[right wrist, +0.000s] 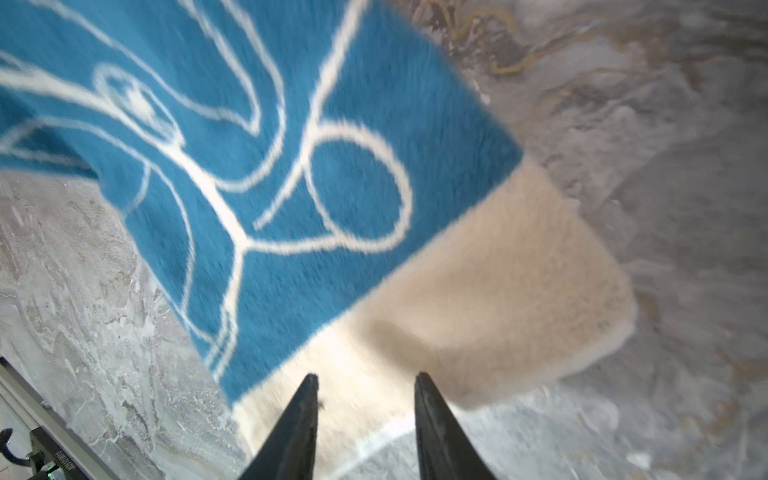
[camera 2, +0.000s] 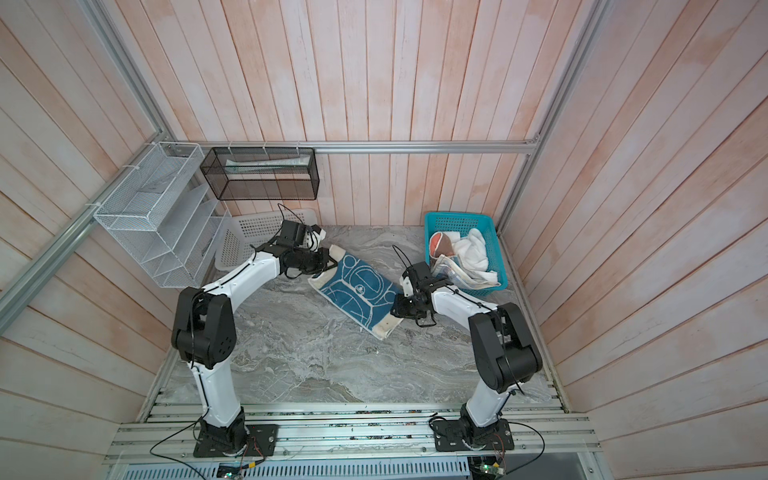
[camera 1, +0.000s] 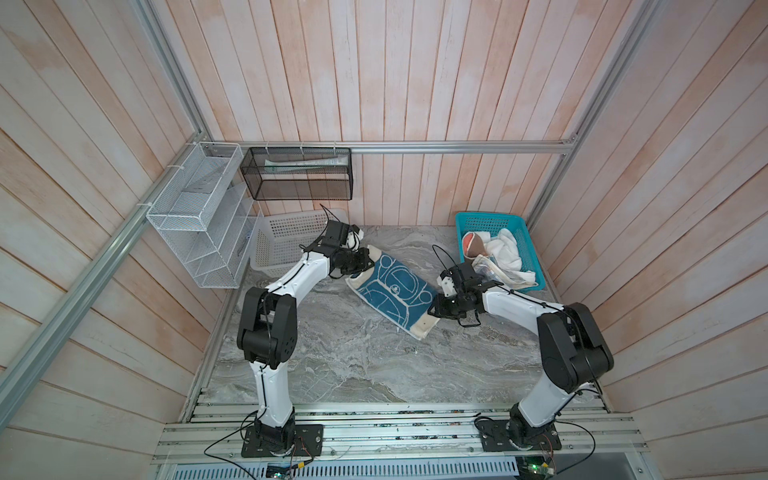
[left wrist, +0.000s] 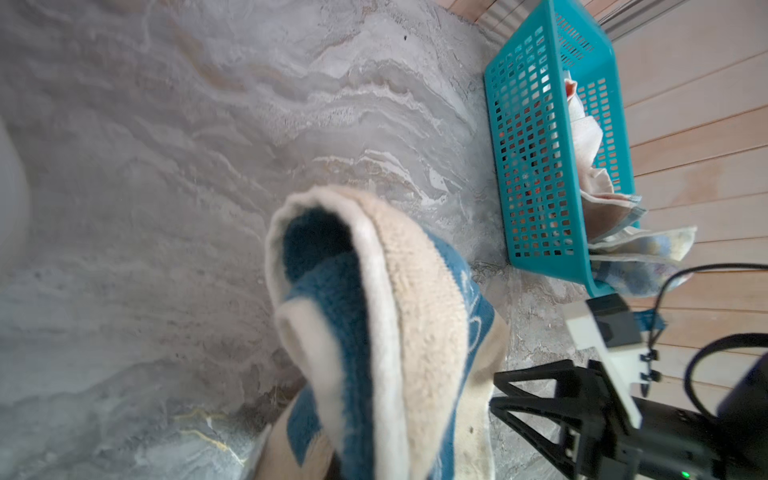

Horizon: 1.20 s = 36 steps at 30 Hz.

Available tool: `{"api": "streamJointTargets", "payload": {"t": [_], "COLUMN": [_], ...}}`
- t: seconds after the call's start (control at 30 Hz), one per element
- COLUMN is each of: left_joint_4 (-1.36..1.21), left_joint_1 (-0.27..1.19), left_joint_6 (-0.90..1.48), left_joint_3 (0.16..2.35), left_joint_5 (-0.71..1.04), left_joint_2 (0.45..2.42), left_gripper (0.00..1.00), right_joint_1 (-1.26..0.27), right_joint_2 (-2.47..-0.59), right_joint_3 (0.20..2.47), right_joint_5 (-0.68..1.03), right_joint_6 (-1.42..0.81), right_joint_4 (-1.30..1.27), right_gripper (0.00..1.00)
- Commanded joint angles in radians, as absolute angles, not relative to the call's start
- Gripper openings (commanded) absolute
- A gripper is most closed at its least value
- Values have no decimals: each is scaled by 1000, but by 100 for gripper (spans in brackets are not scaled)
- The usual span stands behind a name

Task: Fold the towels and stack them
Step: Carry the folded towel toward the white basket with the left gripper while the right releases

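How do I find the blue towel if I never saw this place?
Find the grey marble table. Toward its back, left of the teal basket in both top views, lies the blue towel: the only towel outside it, with white cartoon lines and cream ends.

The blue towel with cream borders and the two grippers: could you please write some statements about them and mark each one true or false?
1. The left gripper is shut on one end of the blue towel with cream borders and a white outline drawing. True.
2. A plain white towel lies in the teal plastic basket. True.
3. The blue towel lies in that basket too. False: it lies outside it, on the grey marble-patterned table, between the arms.
4. The right gripper is shut on the blue towel. False: its jaws stand apart at the cream border.
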<state>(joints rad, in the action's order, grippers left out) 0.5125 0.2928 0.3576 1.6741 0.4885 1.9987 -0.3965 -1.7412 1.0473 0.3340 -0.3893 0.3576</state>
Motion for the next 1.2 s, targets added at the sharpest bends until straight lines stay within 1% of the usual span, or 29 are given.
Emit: {"api": "streamJointTargets", "payload": {"t": [0.0,0.13,0.2,0.27,0.43,0.57,0.7,0.93,1.17], "left_joint_4": [656,748,754,727,634,592,587,573,499], "left_joint_1": [261,218,191,164,112,80,80,83,134], "left_joint_6": [295,275,279,293,331,356,352,383,466], "left_joint_3": [1858,2082,2127,2118,2002,1915,1835,1696,1511], "left_joint_5": [446,437,432,440,480,580,645,692,734], "left_joint_2": [2104,2197,2219,2226,2206,2214,2187,2115,1995], "left_gripper": [0,0,0,0,0,0,0,0,0], "right_joint_1": [-395,-394,-394,-394,-394,-395,-394,-394,-394], "right_joint_2": [-1834,-1911,-1934,-1953,-1955,-1930,-1889,-1847,-1788], "right_joint_3": [1126,1193,1205,1209,1198,1173,1137,1105,1095], "right_joint_5": [388,421,430,444,456,449,436,437,417], "right_joint_6": [-366,-350,-346,-345,-344,-338,-342,-346,-342], "right_joint_4": [328,334,331,328,322,325,324,324,341], "right_gripper": [40,40,39,39,38,38,37,37,36]}}
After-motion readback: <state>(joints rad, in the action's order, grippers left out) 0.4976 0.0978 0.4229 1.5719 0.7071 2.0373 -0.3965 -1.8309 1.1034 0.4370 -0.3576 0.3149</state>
